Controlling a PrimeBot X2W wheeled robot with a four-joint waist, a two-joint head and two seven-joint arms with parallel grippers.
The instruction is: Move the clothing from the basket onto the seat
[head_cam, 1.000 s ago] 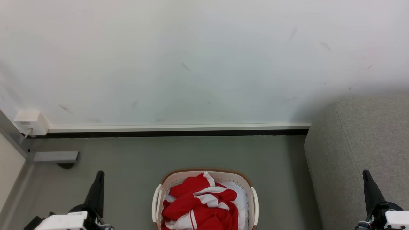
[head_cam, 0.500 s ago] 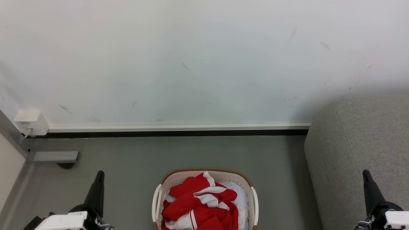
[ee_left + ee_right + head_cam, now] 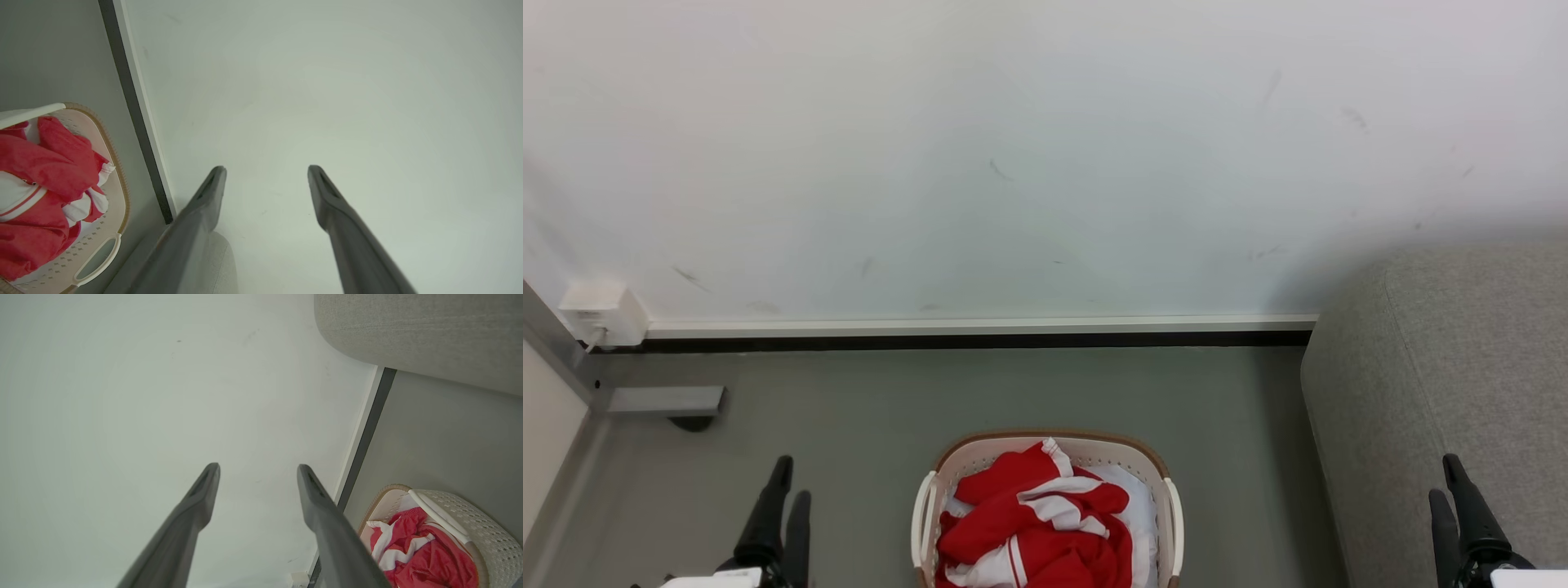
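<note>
Centrally, at the near edge of the head view, the basket [image 3: 1049, 436] sits on the grey floor [image 3: 1045, 392]. It is oval and cream w/ a brown rim & two side handles. Inside it the clothing [image 3: 1029, 527] lies in a crumpled heap, bright red fabric w/ white stripes. A white liner [image 3: 1135, 494] shows under it on the right. The seat [image 3: 1462, 367], a light grey sofa w/ a rounded edge, takes up the right side, apart from the basket w/ bare floor btwn them.

The left gripper [image 3: 793, 480] is at the near left, its two dark fingers spread apart & empty. The clothing lies to its right, not touching, w/ floor btwn. The right gripper [image 3: 1442, 478] is at the near right, in front of the seat's side, fingers also spread & empty. The clothing lies to its left, well apart.

In the left wrist view the fingers stand wide apart against the white wall [image 3: 1013, 122], w/ the basket & red heap off to one side. The right wrist view shows the same wide gap, w/ the basket in a lower corner & the seat above it.

At the far side, white skirting [image 3: 980, 327] runs along the wall's foot, w/ a small white box [image 3: 600, 314] at far left.
</note>
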